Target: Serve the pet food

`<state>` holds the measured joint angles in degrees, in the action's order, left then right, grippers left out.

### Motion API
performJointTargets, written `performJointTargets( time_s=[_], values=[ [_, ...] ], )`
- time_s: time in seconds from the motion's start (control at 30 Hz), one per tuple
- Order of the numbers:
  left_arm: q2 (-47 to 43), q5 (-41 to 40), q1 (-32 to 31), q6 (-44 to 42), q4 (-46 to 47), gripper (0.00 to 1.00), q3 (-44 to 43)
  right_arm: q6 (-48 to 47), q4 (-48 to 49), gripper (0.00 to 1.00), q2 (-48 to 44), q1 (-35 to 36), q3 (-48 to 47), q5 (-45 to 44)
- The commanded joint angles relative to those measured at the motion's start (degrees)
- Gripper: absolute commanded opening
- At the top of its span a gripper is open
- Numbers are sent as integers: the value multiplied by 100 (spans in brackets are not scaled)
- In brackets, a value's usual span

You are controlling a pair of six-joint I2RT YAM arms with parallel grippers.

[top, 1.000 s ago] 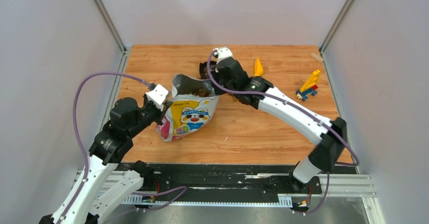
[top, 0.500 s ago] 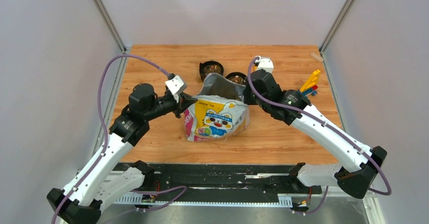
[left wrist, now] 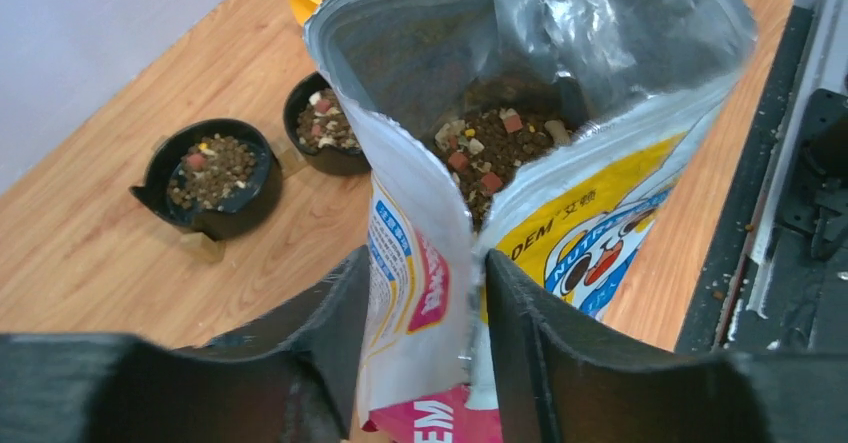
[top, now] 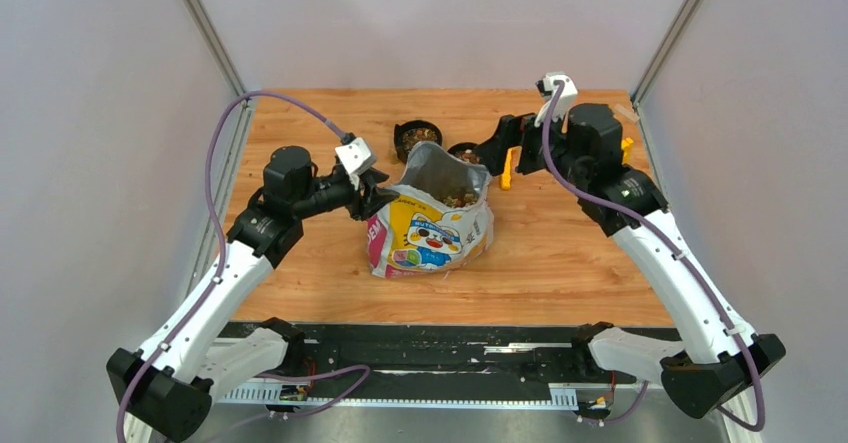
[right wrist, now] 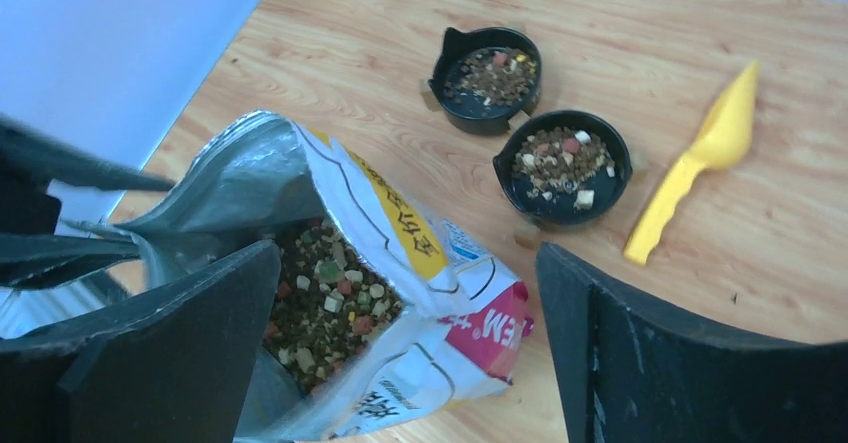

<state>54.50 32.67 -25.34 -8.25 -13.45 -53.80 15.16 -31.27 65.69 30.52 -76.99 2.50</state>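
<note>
Left pincer (left wrist: 425, 273): I open it at one bag (top: 430, 233)
Right pincer (right wrist: 405, 263): mine, wide open
Pet food (right wrist: 325, 303): under it, in bag
Bowls (right wrist: 487, 78) (right wrist: 563, 166): two, beyond it
Scoop (right wrist: 700, 158): one

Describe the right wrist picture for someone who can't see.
An open shiny cartoon-printed bag of small brown kibble pellets fills the left, under the open right gripper. Behind it, two round black bowls hold kibble, and a yellow plastic scoop lies on the wooden table.
</note>
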Motion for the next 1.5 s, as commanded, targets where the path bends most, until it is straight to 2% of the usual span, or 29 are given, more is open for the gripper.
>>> performJointTargets(
  time_s=[0.0, 0.03, 0.17, 0.3, 0.4, 0.5, 0.67, 0.8, 0.93, 1.2, 1.27, 1.3, 1.33, 1.4, 1.47],
  values=[
    [325, 244, 56, -8, 96, 60, -352, -1212, 415, 100, -15, -942, -100, 3242],
    [373, 281, 56, -31, 62, 64, -344, -1436, 412, 100, -13, -1077, -83, 3656],
    [657, 492, 56, -136, 27, 67, -317, -2215, 410, 100, 47, -1428, -74, 4863],
    [750, 624, 56, -256, 177, 67, -233, -2744, 366, 99, 215, -1958, 177, 6011],
    [755, 838, 60, -388, 347, 61, -151, -3240, 358, 97, 294, -2318, 489, 6827],
    [715, 923, 56, -631, 426, 52, -38, -3612, 342, 95, 460, -2467, 593, 7178],
    [644, 1216, 122, -1002, 476, 23, 69, -3732, 345, 88, 1114, -2473, 410, 7538],
    [530, 1367, 415, -882, 544, 7, 207, -4065, 441, 84, 1460, -2342, 408, 7647],
    [339, 1409, 636, -831, 543, 3, 373, -4157, 796, 80, 1744, -2209, 365, 7769],
    [297, 1594, 814, -1011, 532, 2, 644, -4031, 1716, 73, 2223, -1899, 428, 7893],
    [285, 1609, 881, -994, 637, 2, 733, -4091, 1766, 65, 2343, -1852, 449, 7908],
    [278, 1619, 928, -990, 718, 1, 793, -4125, 1760, 47, 2396, -1849, 448, 7910],
    [262, 1624, 953, -1004, 750, 1, 814, -4163, 1767, 21, 2436, -1854, 459, 7861],
    [244, 1600, 1044, -1066, 788, 0, 860, -4297, 1784, 2, 2379, -1848, 543, 7560],
    [233, 1490, 1160, -1214, 677, 0, 878, -4319, 1916, 0, 2162, -1862, 688, 6912]
  ],
)
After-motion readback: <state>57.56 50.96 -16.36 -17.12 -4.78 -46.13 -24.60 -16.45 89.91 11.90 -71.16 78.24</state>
